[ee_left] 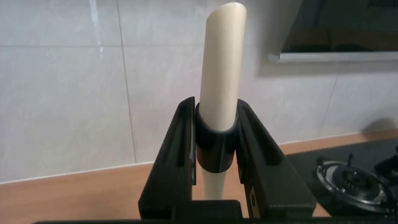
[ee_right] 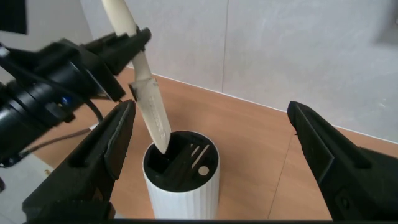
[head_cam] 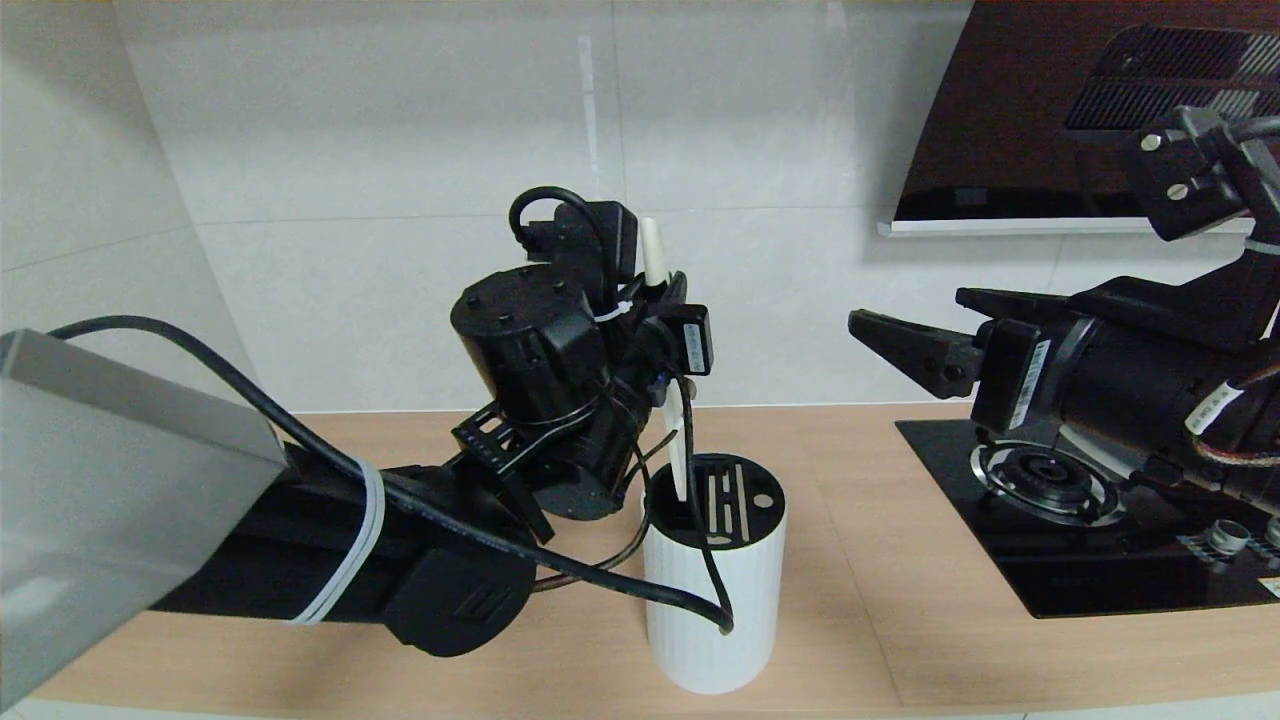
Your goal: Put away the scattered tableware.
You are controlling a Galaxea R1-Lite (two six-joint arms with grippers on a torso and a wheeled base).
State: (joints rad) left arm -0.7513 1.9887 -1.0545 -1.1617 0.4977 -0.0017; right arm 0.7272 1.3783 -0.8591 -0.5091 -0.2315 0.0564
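Note:
A knife [head_cam: 654,252] with a cream handle and a white blade stands nearly upright in my left gripper [head_cam: 655,300], which is shut on its handle. In the left wrist view the handle [ee_left: 222,62] rises between the two black fingers [ee_left: 180,149]. The blade tip [ee_right: 158,134] sits at the large opening of the white ribbed knife block [head_cam: 712,600], seen from above in the right wrist view [ee_right: 180,193]. My right gripper [head_cam: 905,325] hangs open to the right of the block, above the counter, with nothing in it [ee_right: 210,109].
A black gas hob [head_cam: 1050,480] is set into the wooden counter [head_cam: 860,600] at the right, under a dark range hood [head_cam: 1040,120]. White tiled wall stands close behind. A black cable [head_cam: 700,560] loops over the block's front.

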